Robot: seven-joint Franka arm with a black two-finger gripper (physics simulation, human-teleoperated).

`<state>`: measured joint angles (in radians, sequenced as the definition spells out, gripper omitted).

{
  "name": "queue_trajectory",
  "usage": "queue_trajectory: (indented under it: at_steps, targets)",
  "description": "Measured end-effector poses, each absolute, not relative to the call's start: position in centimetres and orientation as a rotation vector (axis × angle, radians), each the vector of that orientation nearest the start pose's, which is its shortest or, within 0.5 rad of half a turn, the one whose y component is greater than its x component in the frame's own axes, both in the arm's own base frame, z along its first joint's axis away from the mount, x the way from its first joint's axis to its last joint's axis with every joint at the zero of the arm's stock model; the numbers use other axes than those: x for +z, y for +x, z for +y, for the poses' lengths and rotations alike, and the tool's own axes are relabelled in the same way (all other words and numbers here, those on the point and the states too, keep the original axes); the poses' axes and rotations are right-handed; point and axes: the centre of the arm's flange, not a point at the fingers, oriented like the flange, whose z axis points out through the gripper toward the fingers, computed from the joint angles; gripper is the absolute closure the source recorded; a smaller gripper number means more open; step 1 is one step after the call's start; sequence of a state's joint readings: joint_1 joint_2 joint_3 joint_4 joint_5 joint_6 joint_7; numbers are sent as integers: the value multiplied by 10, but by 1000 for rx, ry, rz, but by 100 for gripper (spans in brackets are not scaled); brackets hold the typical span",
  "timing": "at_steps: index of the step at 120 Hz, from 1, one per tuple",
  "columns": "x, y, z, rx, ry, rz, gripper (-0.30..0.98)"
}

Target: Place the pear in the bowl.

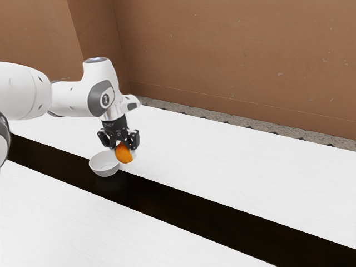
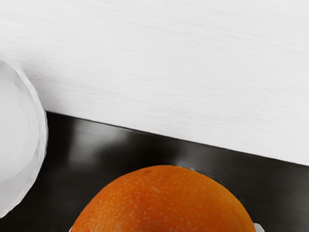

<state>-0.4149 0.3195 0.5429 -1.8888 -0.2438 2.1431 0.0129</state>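
Observation:
In the exterior view my gripper (image 1: 125, 151) is shut on the orange-coloured pear (image 1: 124, 154), which sits between the two fingers below the black hand. The white bowl (image 1: 104, 171) stands just to the exterior view's left of the pear, and the pear overlaps the edge of its rim there. In the wrist view the pear (image 2: 164, 205) looms large under the hand, with bits of pale fingertip at both of its sides. The bowl (image 2: 39, 140) is off to one side of the pear, a gap of dark surface between them.
A dark band (image 1: 183, 210) runs lengthwise between the white surfaces of the table (image 1: 233, 161); the bowl stands at this band. Behind the table rises a brown wall (image 1: 233, 55).

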Motion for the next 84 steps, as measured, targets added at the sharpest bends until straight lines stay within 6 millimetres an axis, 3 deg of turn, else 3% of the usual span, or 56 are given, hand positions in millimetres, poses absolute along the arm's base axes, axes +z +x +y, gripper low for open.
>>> queue_trajectory:
  at_steps: [12, 40, 84]
  targets:
    - [362, 609, 80, 27, -3127, -415, 43]
    - [354, 600, 127, 79, -3075, -501, 43]
    - [319, 616, 134, 140, -3026, -501, 43]
